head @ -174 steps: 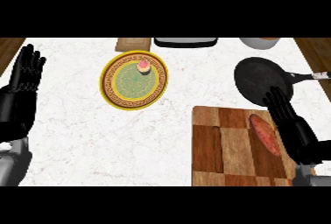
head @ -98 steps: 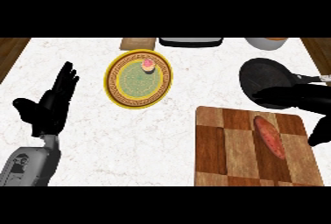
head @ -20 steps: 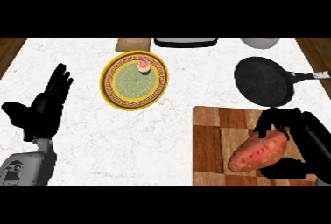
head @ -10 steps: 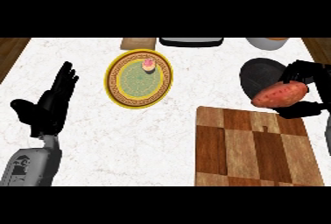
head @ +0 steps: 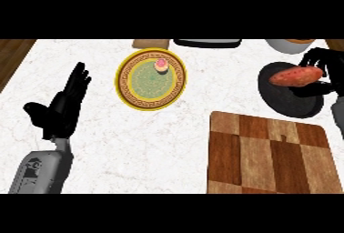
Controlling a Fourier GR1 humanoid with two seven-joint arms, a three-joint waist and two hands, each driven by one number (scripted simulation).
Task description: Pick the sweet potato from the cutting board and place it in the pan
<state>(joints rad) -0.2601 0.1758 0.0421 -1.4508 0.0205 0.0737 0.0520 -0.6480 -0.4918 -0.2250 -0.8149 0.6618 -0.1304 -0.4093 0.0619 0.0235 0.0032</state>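
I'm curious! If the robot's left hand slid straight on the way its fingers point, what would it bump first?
Probably nothing: the left hand points up and slightly right, passing left of the yellow plate, over bare counter.

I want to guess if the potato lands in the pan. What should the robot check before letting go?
1. Orange sweet potato held by the right hand: ok, fingers curl round it.
2. Potato over the round black pan: ok.
3. Pan's inside free of other things: ok where visible.
4. Potato low enough to release: cannot tell.
5. Wooden cutting board no longer carrying it: ok.
6. Left hand out of the way: ok, open at the left side.
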